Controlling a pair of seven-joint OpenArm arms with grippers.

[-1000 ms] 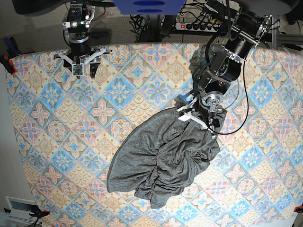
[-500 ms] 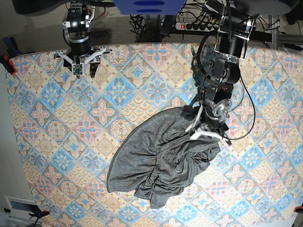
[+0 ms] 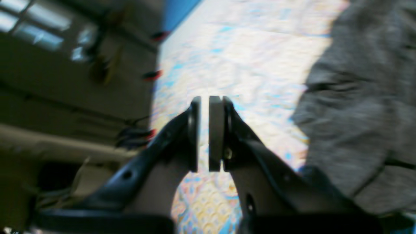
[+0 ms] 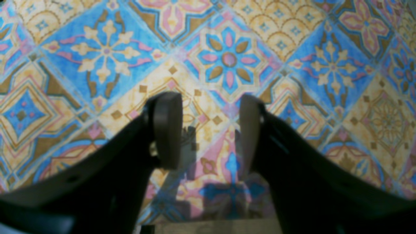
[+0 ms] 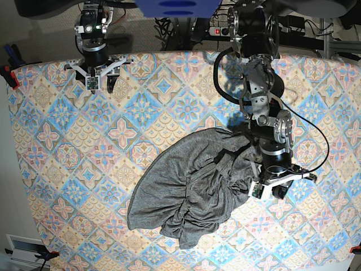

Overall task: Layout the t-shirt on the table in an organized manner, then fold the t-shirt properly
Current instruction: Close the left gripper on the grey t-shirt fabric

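Note:
The dark-grey t-shirt [image 5: 192, 189] lies crumpled in a heap on the table [image 5: 56, 141], right of the middle. My left gripper [image 5: 277, 191] hovers at the heap's right edge. In the left wrist view that gripper [image 3: 204, 100] is shut, with only a hairline gap between its pads and no cloth in it. The t-shirt [image 3: 357, 97] lies to its right on the table [image 3: 243, 48]. My right gripper [image 5: 107, 83] hangs at the far left corner, well away from the garment. It stands open [image 4: 209, 130] over bare patterned table [image 4: 227, 58].
Red clamps [image 5: 8, 76] grip the cloth at the left edge. A power strip and cables [image 5: 237, 31] lie on the floor behind the far edge. The left arm's cable [image 5: 316, 164] loops out to the right of the wrist.
My left arm has swung from the shirt's upper edge down to its right side and its jaws have closed on nothing. The shirt has barely shifted. The right arm has stayed still.

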